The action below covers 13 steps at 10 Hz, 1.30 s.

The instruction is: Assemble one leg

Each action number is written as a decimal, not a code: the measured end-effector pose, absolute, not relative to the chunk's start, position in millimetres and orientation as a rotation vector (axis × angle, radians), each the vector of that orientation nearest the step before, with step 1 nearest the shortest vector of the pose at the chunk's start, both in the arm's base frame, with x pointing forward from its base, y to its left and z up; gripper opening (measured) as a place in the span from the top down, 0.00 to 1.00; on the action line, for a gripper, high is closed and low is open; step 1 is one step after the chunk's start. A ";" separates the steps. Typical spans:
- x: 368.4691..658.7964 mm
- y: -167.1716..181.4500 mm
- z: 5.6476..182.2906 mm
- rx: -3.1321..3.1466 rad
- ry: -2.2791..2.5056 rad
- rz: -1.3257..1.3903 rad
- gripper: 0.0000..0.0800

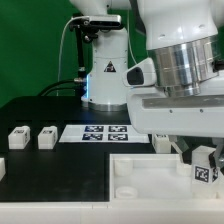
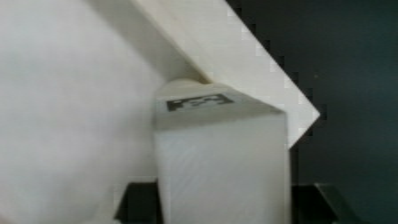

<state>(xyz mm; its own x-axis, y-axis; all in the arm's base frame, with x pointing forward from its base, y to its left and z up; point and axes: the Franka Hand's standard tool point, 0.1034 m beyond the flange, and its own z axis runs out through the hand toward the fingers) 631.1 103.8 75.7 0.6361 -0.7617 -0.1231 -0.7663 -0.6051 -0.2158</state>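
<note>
White leg (image 2: 217, 150) sits clamped between the gripper (image 1: 203, 160) fingers, upright over a corner of the big panel (image 1: 150, 175), likely lined up with a socket there. Several spare legs (image 1: 46, 138) wait on the table.

Exterior view near table level; wrist view tight on leg (image 2: 217, 150).

A deep green fabric backdrop (image 1: 30, 45) hung behind the matte black tabletop (image 1: 40, 115). Bright, even light fell from above, leaving the black surface dull.
</note>
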 end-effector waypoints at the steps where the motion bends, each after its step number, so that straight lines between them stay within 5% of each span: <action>1: 630.2 102.3 75.2 -2.467 1.466 0.067 0.61; 6: 623.0 105.9 71.9 -1.796 2.184 0.214 0.61; 10: 622.2 106.7 70.9 -1.783 2.200 0.219 0.61; 11: 621.7 107.2 70.7 -1.804 2.187 0.221 0.42; 12: 619.7 109.5 71.4 -1.945 2.086 0.230 0.42; 13: 619.4 113.0 74.2 -2.150 1.918 0.208 0.25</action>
<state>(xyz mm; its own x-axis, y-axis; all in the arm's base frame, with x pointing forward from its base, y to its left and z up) 619.4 113.0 74.2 0.1224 -0.9545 -0.2718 -0.9906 -0.1008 -0.0921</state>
